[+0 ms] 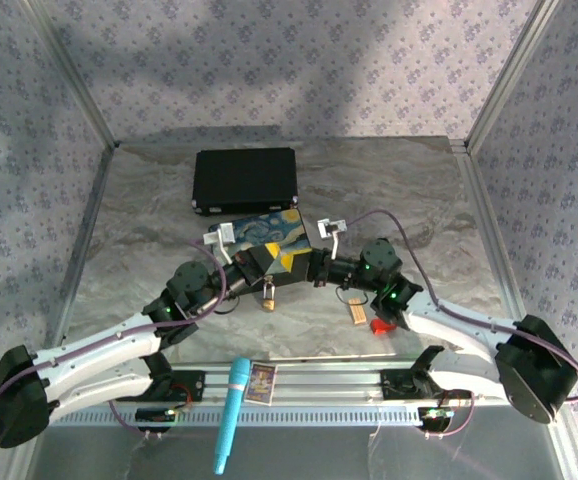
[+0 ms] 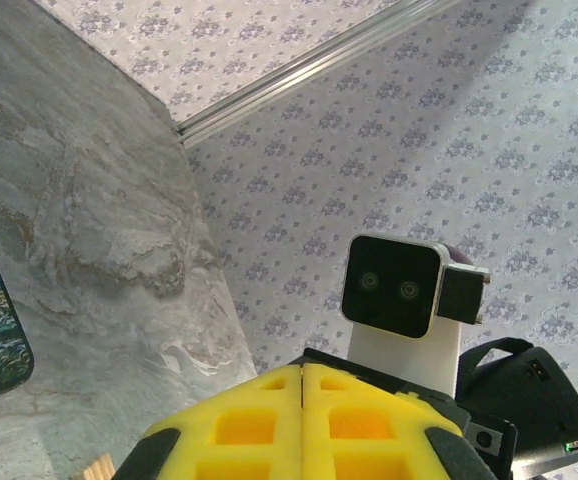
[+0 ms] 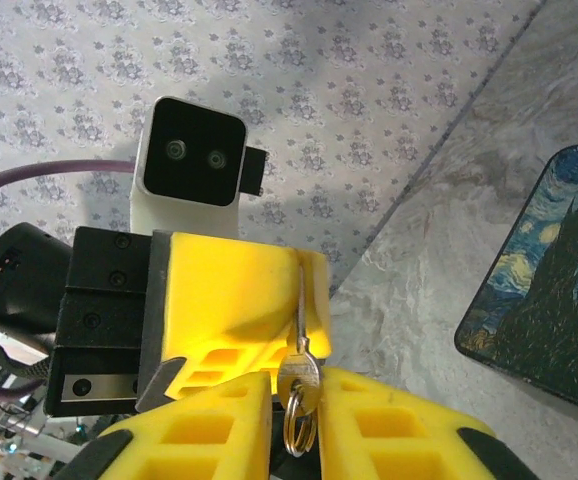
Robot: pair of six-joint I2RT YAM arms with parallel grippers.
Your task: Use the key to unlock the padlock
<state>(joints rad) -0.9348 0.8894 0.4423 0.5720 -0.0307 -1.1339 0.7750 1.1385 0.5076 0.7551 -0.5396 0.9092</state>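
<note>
- The black case (image 1: 245,180) lies flat and closed at the far centre of the surface (image 1: 139,250). Its contents cannot be seen.
- The painted box (image 1: 265,228), with a blue and yellow night-sky print, lies closed just on the near side of the case.
- The surface is grey marbled sheet. Patterned lilac walls (image 1: 269,60) with metal corner rails enclose it.
- A tan wooden block (image 1: 357,313) and a red block (image 1: 379,326) lie close together beside the right arm. A blue pen-shaped tool (image 1: 232,412) and a small card (image 1: 260,383) rest on the base rail.
- The padlock (image 1: 268,297) is brass-gold with a silvery shackle. It sits just below the point where both grippers meet, in front of the painted box.
- The key (image 3: 297,380) is small and silvery, with a ring through its head.
- The right gripper (image 3: 294,425) is closing its jaws on the key.
- The left gripper (image 2: 302,420) has its yellow jaws pressed together. Whether they grip anything cannot be told.
</note>
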